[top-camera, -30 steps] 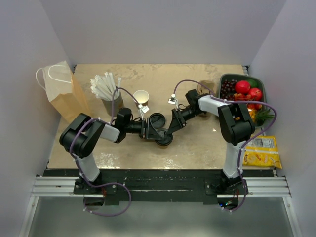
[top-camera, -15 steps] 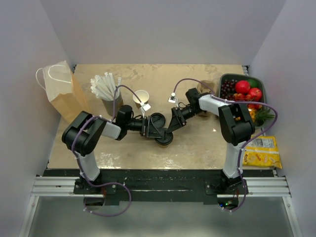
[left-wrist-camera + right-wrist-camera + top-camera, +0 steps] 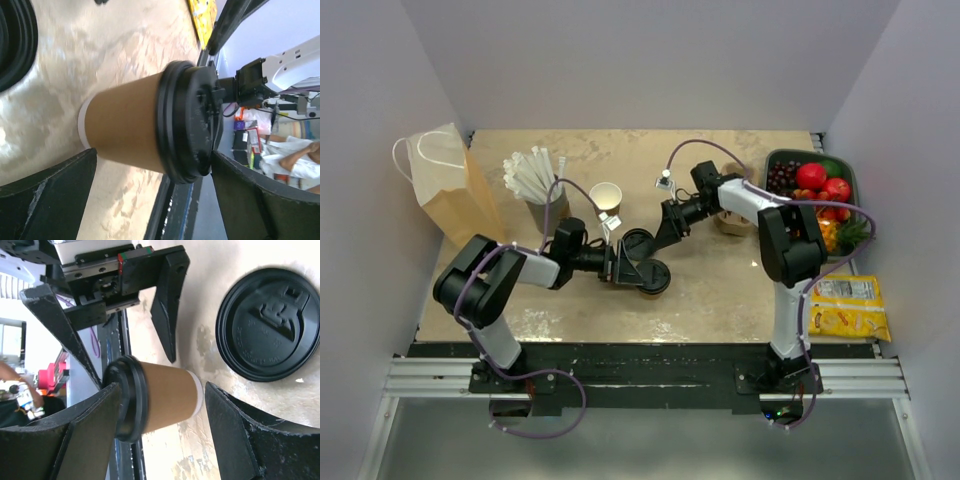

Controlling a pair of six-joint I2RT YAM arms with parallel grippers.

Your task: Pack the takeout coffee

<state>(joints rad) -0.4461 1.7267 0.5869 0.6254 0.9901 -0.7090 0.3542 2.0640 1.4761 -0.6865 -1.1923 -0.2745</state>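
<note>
The takeout coffee (image 3: 656,281) was seen upright near the middle of the table (image 3: 720,300), between the spread fingers of the left gripper (image 3: 640,272), which was not clamped on it. The right gripper (image 3: 657,238) was held open, empty, just beside a loose black lid (image 3: 638,243).

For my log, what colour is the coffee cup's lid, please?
Black lid, clearest in the left wrist view.
</note>
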